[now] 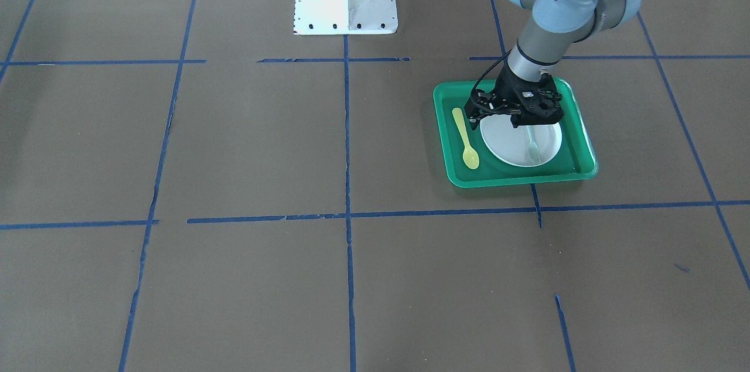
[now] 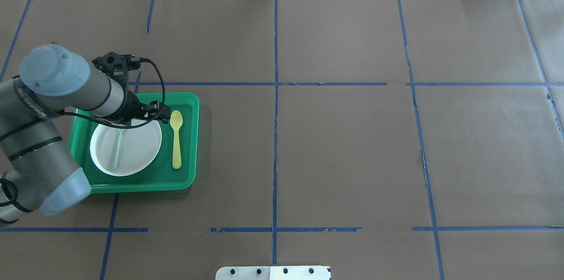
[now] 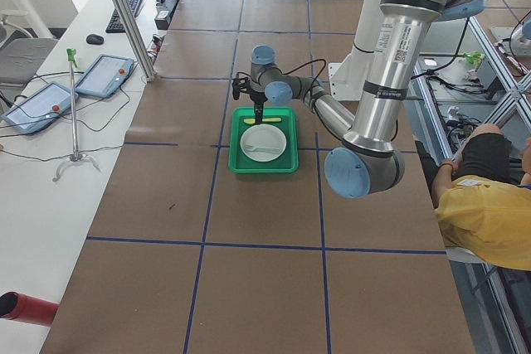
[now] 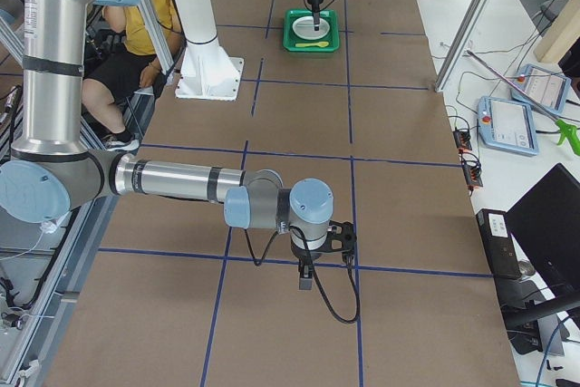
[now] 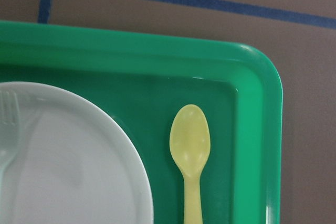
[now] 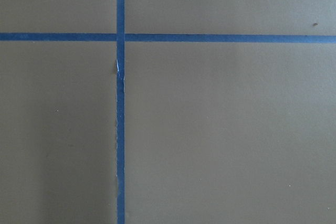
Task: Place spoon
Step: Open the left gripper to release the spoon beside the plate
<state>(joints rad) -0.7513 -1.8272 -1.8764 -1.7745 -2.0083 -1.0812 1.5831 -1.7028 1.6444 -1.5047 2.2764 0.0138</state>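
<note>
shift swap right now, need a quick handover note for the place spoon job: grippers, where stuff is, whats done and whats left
Left gripper: hangs over the far part of the green plastic tray, next to the spoon's bowl, not holding the spoon. Its fingers are open.
Right gripper: far off over bare table; state cannot be told.
Small yellow plastic spoon: flat in the tray, beside the round white plate, apart from it. A pale grey-green plastic fork lies on the plate.
Done: spoon appears set down.
Left: probably only pulling the left arm clear.
</note>
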